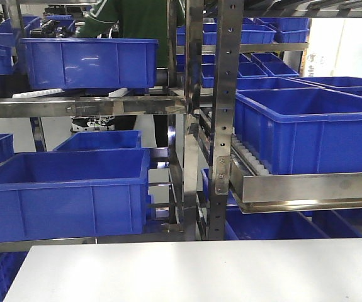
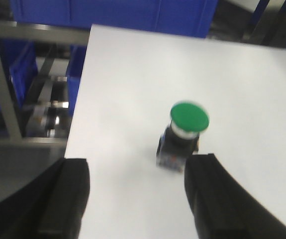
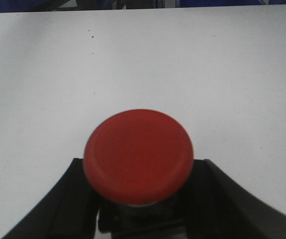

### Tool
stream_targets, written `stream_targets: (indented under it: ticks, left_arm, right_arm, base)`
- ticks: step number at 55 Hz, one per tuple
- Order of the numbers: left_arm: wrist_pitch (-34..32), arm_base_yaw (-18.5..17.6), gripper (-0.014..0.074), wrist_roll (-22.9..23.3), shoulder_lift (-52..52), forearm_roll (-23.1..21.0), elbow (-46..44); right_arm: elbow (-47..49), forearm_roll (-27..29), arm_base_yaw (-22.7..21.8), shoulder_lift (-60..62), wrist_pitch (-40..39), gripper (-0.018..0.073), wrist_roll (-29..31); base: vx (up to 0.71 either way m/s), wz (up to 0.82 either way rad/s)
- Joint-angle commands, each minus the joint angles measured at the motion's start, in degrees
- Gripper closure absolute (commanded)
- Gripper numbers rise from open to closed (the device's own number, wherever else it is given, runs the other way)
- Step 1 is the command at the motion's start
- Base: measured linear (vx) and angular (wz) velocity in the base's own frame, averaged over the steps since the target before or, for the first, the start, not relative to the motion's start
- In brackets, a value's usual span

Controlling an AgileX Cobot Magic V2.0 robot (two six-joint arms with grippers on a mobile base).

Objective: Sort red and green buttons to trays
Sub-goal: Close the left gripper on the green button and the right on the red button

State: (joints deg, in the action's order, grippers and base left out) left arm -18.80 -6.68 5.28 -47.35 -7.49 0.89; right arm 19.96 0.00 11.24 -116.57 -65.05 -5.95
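The green-capped mushroom push button is seen upright on the white tabletop, inward of its side edge. It lies just ahead of the open jaws of the left gripper, toward the right-hand finger. The red-capped push button appears clamped by its dark base in the right gripper. No writing can be read

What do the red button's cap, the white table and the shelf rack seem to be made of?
The red button's cap: likely plastic, smooth and matte, even colour without glare. The table: perhaps laminate or painted board; flat white, matte, few dark specks. The rack: metal, probably stainless steel; bright reflections, punched holes.
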Motion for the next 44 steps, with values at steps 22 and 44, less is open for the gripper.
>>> stream_targets:
  ticks: [22, 44]
  left_arm:
    - [-29.98, -0.19, 0.0062, 0.55, -25.34, 9.29, -1.24]
    - [-59.53, -0.19, 0.0062, -0.82, -55.67, 14.81, -1.64]
  right_arm:
    - [0.51, 0.0, 0.03, -2.15, -11.58, 0.0566, 0.14]
    - [0.51, 0.0, 0.03, -2.15, -11.53, 0.0566, 0.19]
  base:
    - [0.0, 0.0]
    - [0.0, 0.0]
